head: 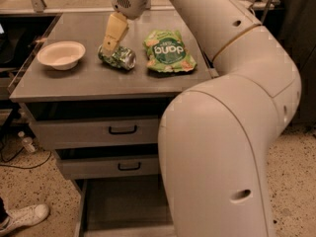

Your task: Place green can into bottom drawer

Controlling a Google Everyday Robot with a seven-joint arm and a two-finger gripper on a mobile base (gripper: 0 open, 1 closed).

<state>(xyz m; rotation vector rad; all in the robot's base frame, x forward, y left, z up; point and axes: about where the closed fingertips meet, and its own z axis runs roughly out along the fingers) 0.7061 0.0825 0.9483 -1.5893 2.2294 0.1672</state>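
1 green can (120, 58) is laid on the worktop (98, 80), upper left. The gripper (109, 47) is set against it; clenching cannot be told.

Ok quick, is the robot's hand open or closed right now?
Gripper: down at one end of the green can on the cabinet top; open, closed or gripping cannot be told.

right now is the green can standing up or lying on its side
Lying on its side: the green can rests on the cabinet top, a silver end facing the snack bag. The gripper is at its other end.
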